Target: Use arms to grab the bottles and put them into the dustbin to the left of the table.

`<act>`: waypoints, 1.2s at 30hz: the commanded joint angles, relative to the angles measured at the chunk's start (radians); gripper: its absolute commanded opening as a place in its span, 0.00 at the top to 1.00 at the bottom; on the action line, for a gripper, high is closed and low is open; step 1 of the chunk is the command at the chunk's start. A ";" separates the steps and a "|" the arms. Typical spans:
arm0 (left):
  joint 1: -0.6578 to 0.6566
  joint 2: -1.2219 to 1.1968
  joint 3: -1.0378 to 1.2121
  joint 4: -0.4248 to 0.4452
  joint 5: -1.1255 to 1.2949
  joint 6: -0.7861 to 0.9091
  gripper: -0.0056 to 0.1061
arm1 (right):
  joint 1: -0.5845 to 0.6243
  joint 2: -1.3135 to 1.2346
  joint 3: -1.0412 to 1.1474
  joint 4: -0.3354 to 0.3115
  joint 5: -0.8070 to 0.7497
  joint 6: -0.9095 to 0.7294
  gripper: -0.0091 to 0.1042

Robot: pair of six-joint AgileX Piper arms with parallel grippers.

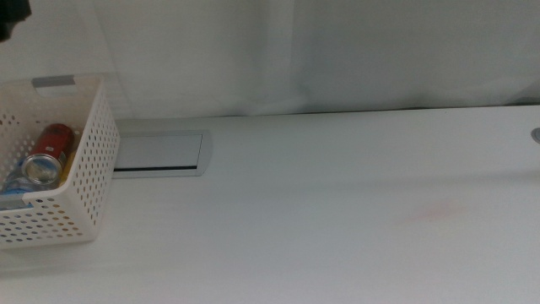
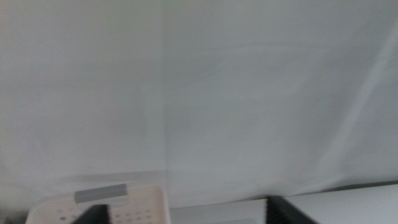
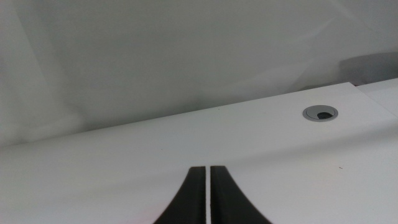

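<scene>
The white perforated dustbin (image 1: 80, 169) stands at the left end of the table (image 1: 337, 219). Inside it lie the red can (image 1: 56, 139), the clear water bottle (image 1: 17, 181) and a sliver of the yellow bottle (image 1: 69, 159) against the wall. My left gripper (image 2: 186, 216) is open and empty, raised above the dustbin, whose rim (image 2: 112, 198) shows between its jaws. A dark part of that arm (image 1: 13, 17) shows in the middle view's top left corner. My right gripper (image 3: 207, 186) is shut and empty, low over the table's right end, out of the middle view.
A flat grey panel (image 1: 160, 152) is set into the table just right of the dustbin. A round grey cable grommet (image 3: 321, 113) sits near the table's far right edge; it also shows in the middle view (image 1: 536, 133). A white curtain hangs behind the table.
</scene>
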 commanded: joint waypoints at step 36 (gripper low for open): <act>-0.139 -1.059 0.983 -0.200 -0.210 0.024 0.98 | -0.008 0.002 0.037 -0.009 -0.009 -0.003 0.94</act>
